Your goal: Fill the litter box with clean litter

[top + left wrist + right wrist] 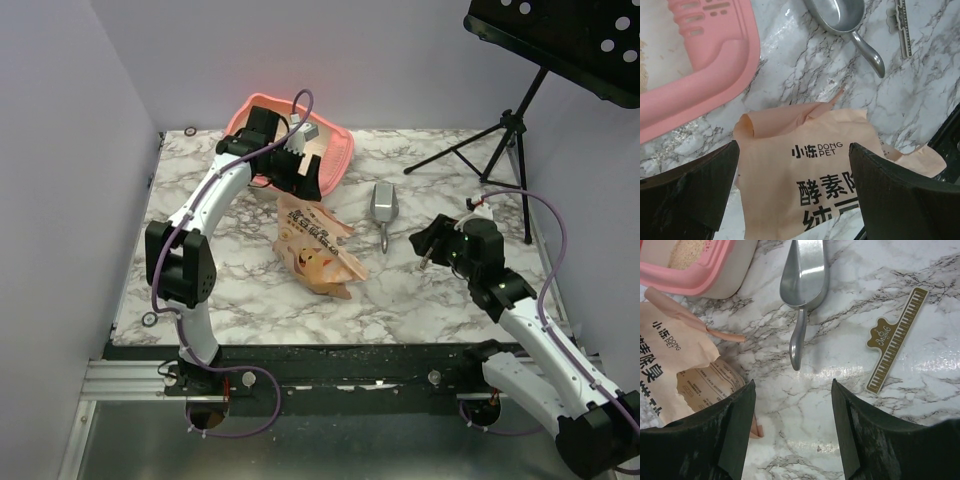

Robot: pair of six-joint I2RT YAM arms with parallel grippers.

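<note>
I read this as a lab test cell: marble-print worktop (250,300) boxed by plain pale walls (60,150), aluminium rail (120,378) along its near edge, black music stand (540,40) at right.

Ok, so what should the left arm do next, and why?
Probably lower the left gripper and close on the litter bag: its jaws stand open over the bag's top, and the litter box beside it looks mostly bare.

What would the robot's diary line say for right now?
left gripper: open above litter bag | right gripper: open, empty, facing scoop | litter box: holds some clean litter
</note>
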